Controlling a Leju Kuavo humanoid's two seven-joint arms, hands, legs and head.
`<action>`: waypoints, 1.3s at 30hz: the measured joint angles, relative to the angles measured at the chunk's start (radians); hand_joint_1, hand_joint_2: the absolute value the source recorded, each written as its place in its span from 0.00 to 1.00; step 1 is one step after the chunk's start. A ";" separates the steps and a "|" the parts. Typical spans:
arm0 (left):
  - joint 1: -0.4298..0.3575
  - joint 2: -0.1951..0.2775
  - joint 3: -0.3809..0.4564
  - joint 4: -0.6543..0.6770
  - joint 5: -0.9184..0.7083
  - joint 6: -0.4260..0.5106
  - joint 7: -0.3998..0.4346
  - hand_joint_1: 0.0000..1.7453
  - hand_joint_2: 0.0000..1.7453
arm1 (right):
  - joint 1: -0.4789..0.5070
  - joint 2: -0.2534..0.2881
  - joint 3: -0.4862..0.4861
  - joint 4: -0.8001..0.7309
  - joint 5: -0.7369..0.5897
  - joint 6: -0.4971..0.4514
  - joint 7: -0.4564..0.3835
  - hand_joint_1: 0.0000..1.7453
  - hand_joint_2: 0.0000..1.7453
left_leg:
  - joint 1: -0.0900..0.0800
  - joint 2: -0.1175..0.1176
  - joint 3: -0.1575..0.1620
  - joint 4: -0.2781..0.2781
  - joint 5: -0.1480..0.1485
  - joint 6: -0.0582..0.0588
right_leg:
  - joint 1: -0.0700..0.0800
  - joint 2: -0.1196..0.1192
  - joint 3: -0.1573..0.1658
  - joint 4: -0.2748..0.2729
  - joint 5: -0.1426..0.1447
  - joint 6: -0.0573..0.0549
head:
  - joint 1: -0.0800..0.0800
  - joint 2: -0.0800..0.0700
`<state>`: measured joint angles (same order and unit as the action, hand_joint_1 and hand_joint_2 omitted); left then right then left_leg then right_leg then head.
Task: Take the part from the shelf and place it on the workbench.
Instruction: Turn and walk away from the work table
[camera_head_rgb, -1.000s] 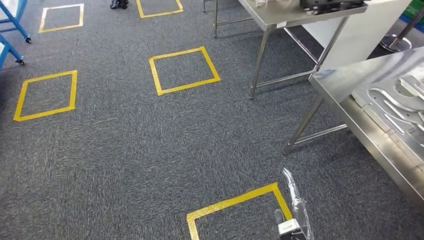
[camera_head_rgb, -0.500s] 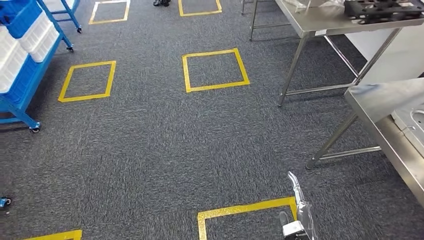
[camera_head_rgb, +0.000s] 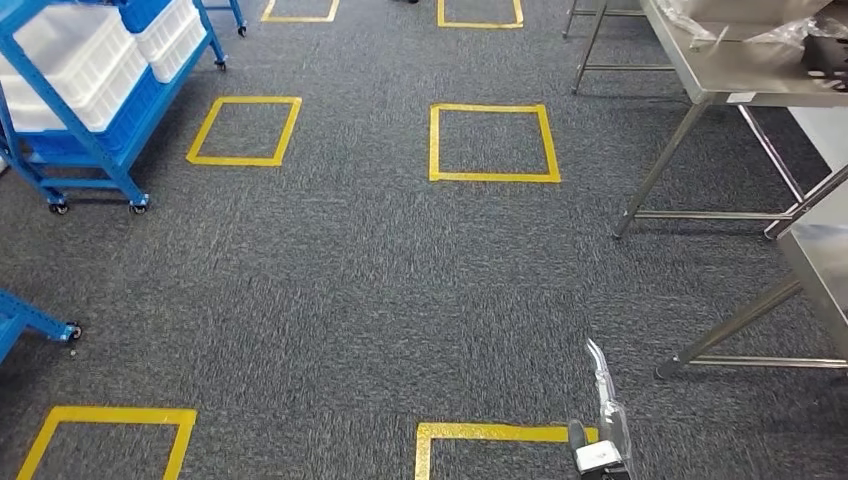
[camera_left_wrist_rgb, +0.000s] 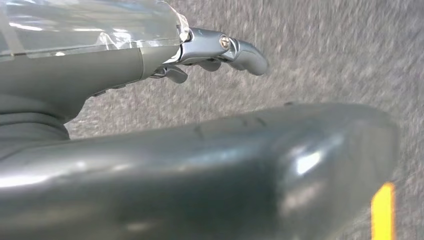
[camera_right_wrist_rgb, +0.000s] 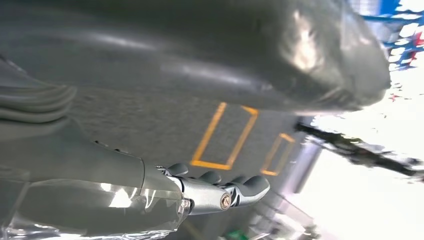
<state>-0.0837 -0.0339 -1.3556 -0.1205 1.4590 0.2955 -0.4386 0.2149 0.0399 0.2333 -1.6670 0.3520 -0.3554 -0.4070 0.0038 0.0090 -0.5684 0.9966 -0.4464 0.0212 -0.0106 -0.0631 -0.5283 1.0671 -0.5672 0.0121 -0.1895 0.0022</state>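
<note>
A blue wheeled shelf (camera_head_rgb: 62, 120) carrying white bins (camera_head_rgb: 80, 65) stands at the far left of the head view; no part can be made out on it from here. The steel workbench (camera_head_rgb: 745, 70) runs along the far right, with a second steel bench corner (camera_head_rgb: 822, 255) nearer on the right. My right hand (camera_head_rgb: 603, 430) hangs low at the bottom edge over the carpet, and its fingers (camera_right_wrist_rgb: 235, 189) lie loosely extended and hold nothing. My left hand (camera_left_wrist_rgb: 210, 50) hangs over grey carpet with its fingers apart and nothing in them.
Yellow tape squares (camera_head_rgb: 494, 143) mark the grey carpet, one (camera_head_rgb: 245, 130) near the shelf and one (camera_head_rgb: 490, 433) just in front of me. Another blue frame with a castor (camera_head_rgb: 35, 322) pokes in at the left edge. Bench legs (camera_head_rgb: 655, 175) stand on the right.
The camera has turned left: the whole scene slid right, the blue shelf with white bins came into view, and the metal parts on the near bench left the picture. Both hands hang as before.
</note>
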 joint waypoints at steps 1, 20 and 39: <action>-0.002 0.005 0.001 0.000 0.009 -0.002 -0.014 0.00 0.00 | -0.002 0.002 0.000 0.004 -0.011 -0.002 -0.009 0.00 0.00 | 0.001 -0.010 0.000 -0.002 0.002 0.003 | -0.004 0.031 -0.024 0.056 -0.031 0.001 | 0.000 0.000; 0.048 0.131 0.064 0.017 0.040 -0.020 -0.110 0.00 0.00 | -0.019 0.026 0.070 0.175 -0.198 -0.070 -0.103 0.00 0.00 | 0.006 -0.020 -0.162 0.308 -0.126 -0.056 | 0.005 0.019 -0.011 -0.038 0.051 -0.053 | -0.001 0.000; 0.032 0.126 0.230 0.009 0.032 -0.076 -0.058 0.00 0.00 | -0.120 -0.013 0.169 0.368 -0.182 -0.032 -0.040 0.00 0.00 | 0.002 -0.103 0.003 0.010 -0.003 -0.014 | -0.016 0.117 -0.047 0.029 0.048 0.003 | 0.000 0.000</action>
<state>-0.0520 0.0919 -1.1255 -0.1114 1.4905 0.2191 -0.4962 0.0952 0.0264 0.4021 -1.2988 0.1702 -0.3876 -0.4467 0.0055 -0.0945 -0.5654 1.0070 -0.4493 0.0075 -0.0269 0.0537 -0.5748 1.0960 -0.5195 0.0152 -0.1899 0.0023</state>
